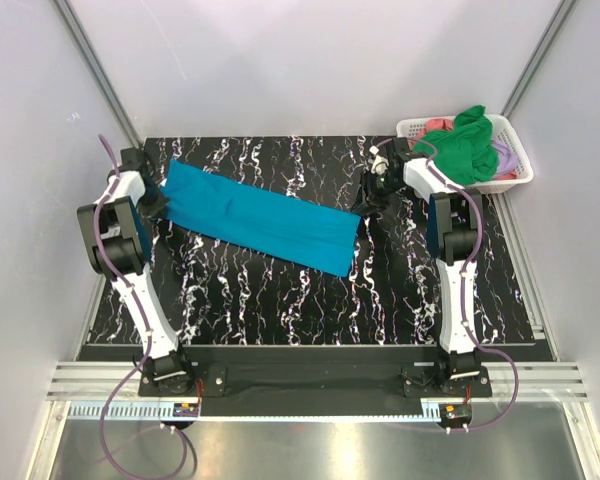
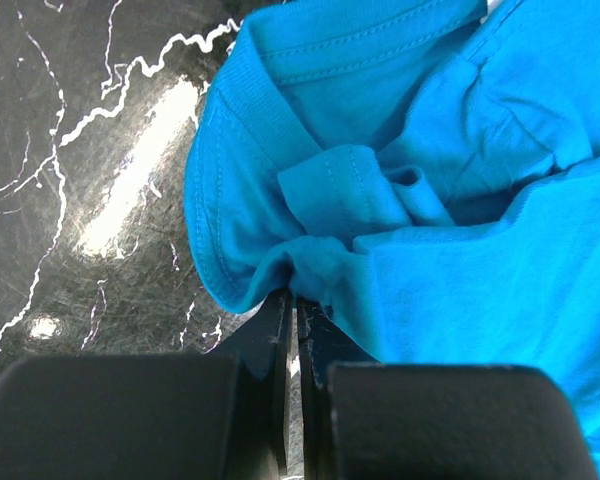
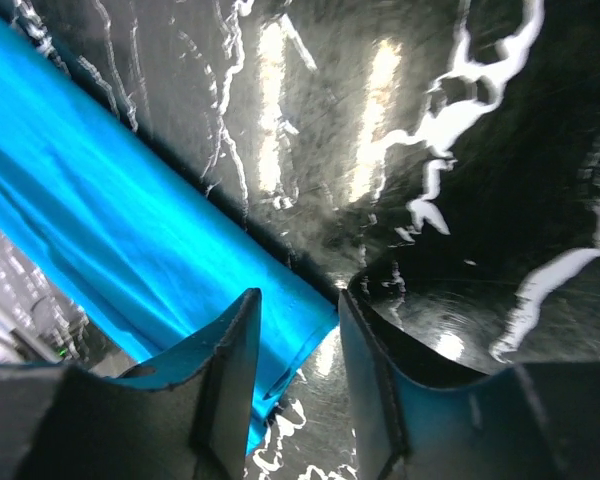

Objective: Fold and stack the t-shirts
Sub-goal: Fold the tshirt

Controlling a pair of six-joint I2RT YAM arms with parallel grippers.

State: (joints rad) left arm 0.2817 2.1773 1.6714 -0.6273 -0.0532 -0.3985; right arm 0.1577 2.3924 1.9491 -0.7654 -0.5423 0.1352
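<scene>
**A robot test cell, dressed up with laundry**

Everything centres on the black, white-veined table [image 1: 280, 300]. Plain white panels [image 1: 310, 60] set in bare aluminium posts [image 1: 92, 65] box it in behind and on both sides. Along its near edge runs a slotted aluminium rail [image 1: 310, 380] with a marked scale strip [image 1: 280, 408]. The left arm [image 1: 130, 270] and right arm [image 1: 460, 270] are bolted there, with purple cables [image 1: 517, 383] looping from their bases. A teal t-shirt [image 1: 260, 220] lies on the table. At its far right corner stands a white lattice basket [image 1: 510, 182] heaped with other t-shirts [image 1: 468, 145].
</scene>
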